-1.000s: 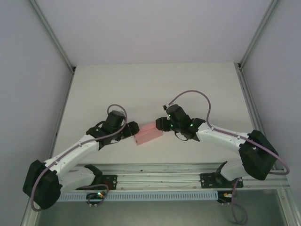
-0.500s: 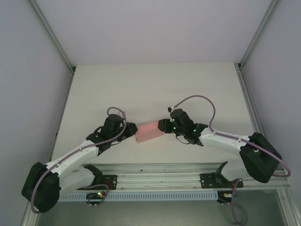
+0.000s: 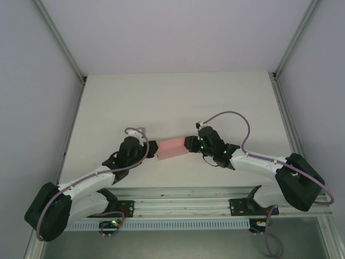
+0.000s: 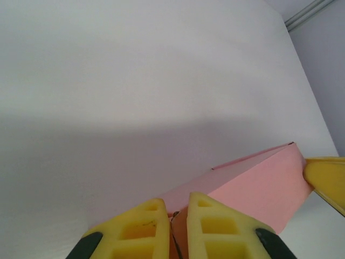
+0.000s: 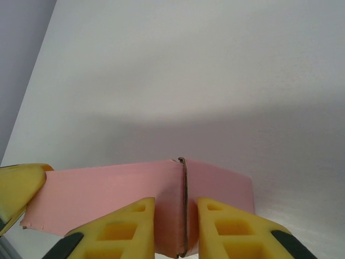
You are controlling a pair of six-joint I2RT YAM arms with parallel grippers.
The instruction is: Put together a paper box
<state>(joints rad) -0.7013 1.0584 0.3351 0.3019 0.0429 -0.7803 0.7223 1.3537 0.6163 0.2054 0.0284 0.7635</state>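
Paper box [image 3: 172, 148], pink and folded into a shallow rectangular shape, is between our two grippers over the near middle of the table [image 3: 161, 102]. Our left gripper [image 3: 152, 149] pinches the box's left end, its yellow fingers [image 4: 143, 229] almost together with a thin card edge clamped between them. Our right gripper [image 3: 188, 143] is at the right end, part open around an upright card seam. We cannot tell whether the box touches the table.

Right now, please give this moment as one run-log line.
left fingers: shut on box | right fingers: part open around box edge | box: folded, held at left end only
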